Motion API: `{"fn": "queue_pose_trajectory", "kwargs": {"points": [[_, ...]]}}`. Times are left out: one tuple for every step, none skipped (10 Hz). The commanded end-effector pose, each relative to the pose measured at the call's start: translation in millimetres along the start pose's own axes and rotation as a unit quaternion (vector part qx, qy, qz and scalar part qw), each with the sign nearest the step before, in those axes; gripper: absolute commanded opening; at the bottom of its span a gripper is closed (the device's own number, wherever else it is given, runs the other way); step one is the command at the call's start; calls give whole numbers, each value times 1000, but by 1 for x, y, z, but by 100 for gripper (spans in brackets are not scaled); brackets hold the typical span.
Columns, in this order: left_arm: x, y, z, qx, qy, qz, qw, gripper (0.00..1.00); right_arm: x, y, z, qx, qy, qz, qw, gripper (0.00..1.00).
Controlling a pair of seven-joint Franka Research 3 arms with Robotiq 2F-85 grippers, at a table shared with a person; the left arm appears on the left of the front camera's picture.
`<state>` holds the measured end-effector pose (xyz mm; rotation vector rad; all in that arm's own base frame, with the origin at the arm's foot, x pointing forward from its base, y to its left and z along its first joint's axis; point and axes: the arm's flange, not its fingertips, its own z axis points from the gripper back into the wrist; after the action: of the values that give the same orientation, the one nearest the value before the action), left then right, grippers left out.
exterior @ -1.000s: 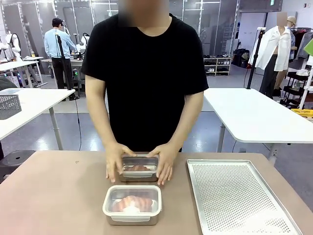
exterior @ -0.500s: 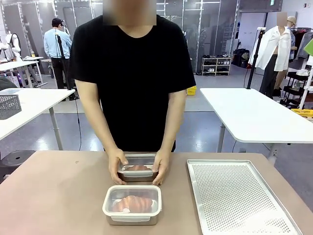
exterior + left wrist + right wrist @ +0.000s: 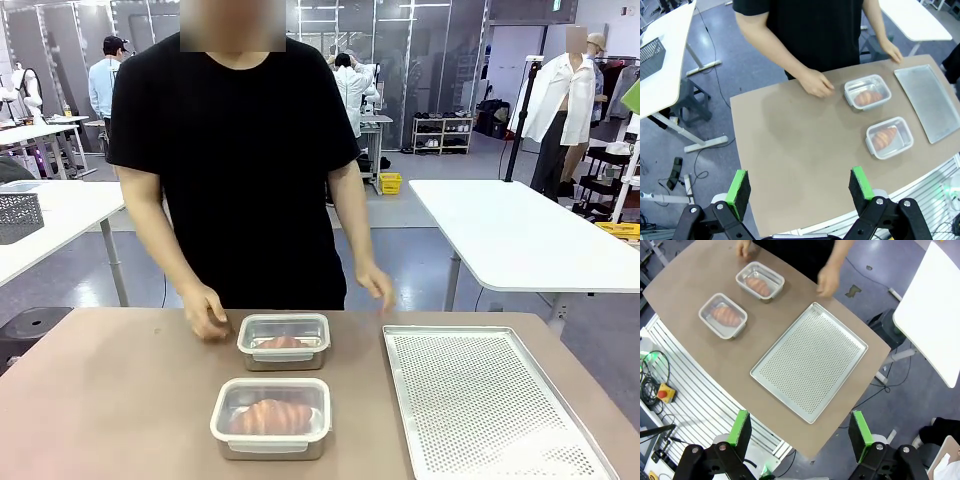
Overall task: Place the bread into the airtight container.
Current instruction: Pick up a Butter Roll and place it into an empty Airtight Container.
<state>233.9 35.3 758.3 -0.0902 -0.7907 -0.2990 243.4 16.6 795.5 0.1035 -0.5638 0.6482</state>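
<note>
Item: my left gripper (image 3: 800, 192), bottom of its wrist view, jaws spread wide, nothing between the green pads, high above the brown bench (image 3: 800, 150).

Item: my right gripper (image 3: 800, 432), bottom of its wrist view, jaws likewise wide apart and holding nothing, high over the bench's near edge.

Item: near airtight container (image 3: 270, 417), lower centre of the front view, clear lid on, one piece of bread (image 3: 270, 415) inside.

Item: far airtight container (image 3: 284, 341), just above the first in the front view, lidded, a second bread piece (image 3: 282, 343) inside.

Item: perforated metal tray (image 3: 490, 400), lower right of the front view, beside both containers.

Item: person in a black shirt at the bench's far side; one hand (image 3: 205, 312) just left of the far container, the other hand (image 3: 375, 287) raised up and to its right, neither touching it.
</note>
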Motion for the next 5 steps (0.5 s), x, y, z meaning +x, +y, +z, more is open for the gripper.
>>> {"fn": "queue_pose_trajectory", "kwargs": {"points": [[0,-2,0,5,1,0,1000,100,-2,-1,-1,-4,1,-4,1000,98],[0,-2,0,5,1,0,1000,100,-2,-1,-1,-4,1,-4,1000,98],[0,-2,0,5,1,0,1000,100,-2,-1,-1,-4,1,-4,1000,98],[0,-2,0,5,1,0,1000,100,-2,-1,-1,-4,1,-4,1000,98],[0,-2,0,5,1,0,1000,100,-2,-1,-1,-4,1,-4,1000,98]]}}
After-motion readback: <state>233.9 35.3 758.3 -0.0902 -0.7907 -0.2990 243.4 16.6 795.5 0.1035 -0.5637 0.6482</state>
